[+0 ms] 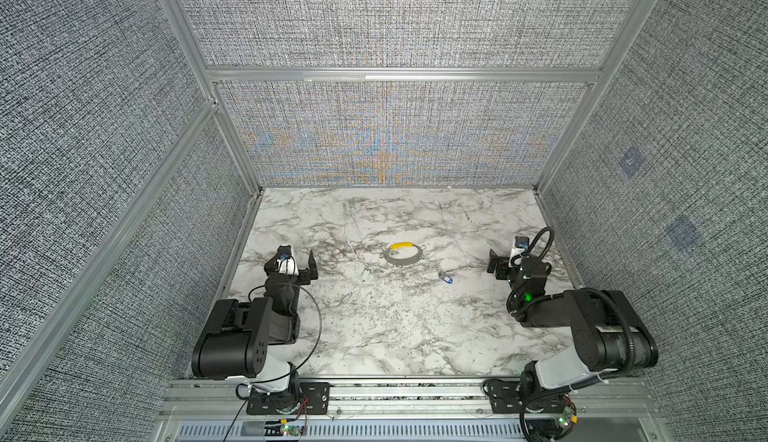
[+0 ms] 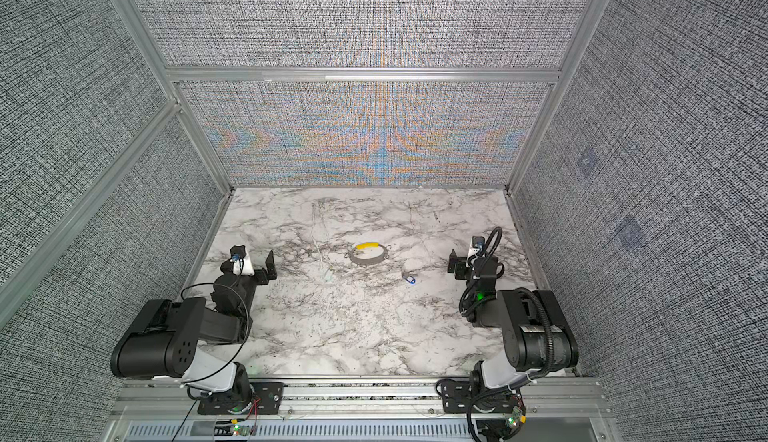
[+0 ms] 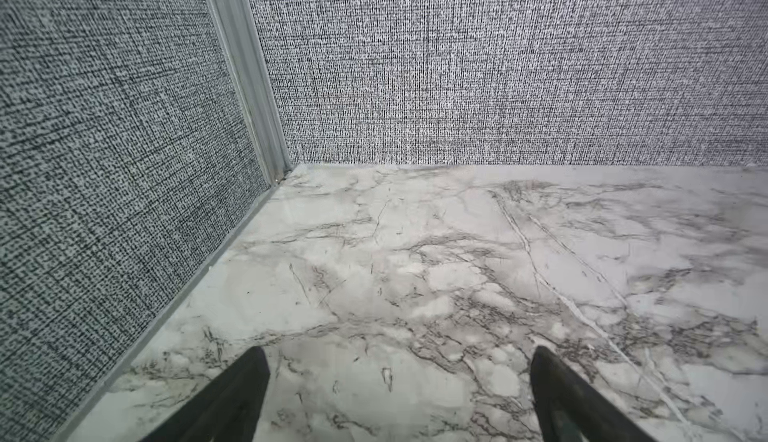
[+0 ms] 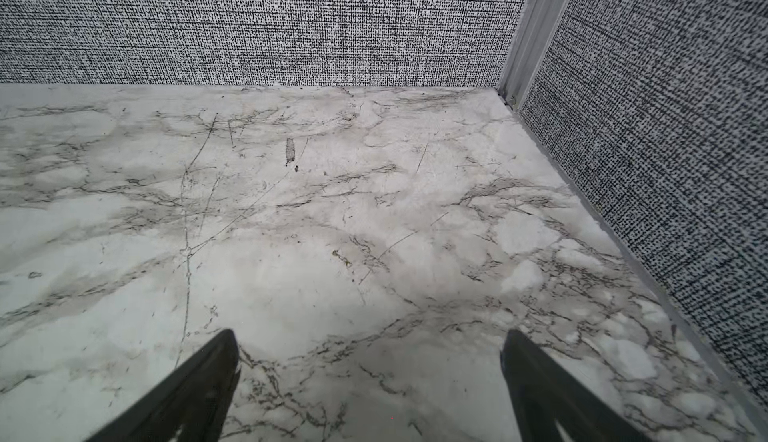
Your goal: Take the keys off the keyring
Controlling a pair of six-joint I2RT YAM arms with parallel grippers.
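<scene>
Closest to me, left fingers (image 3: 232,394) and right fingers (image 4: 199,377) are spread wide, grasping nothing, over bare counter (image 1: 395,336) at either side. Further in, I see the pale key (image 1: 366,274) left of middle and the blue-headed key (image 1: 446,278) right of it, both loose. Just beyond, between them, the keyring (image 1: 403,258) lies flat, its yellow sleeve (image 1: 401,245) on the far rim.

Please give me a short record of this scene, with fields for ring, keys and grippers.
keyring: on the marble table, near the middle
blue key: on the table, apart from the ring, toward the right arm
pale key: faint, apart from the ring, toward the left arm
left gripper: open, empty
right gripper: open, empty
</scene>
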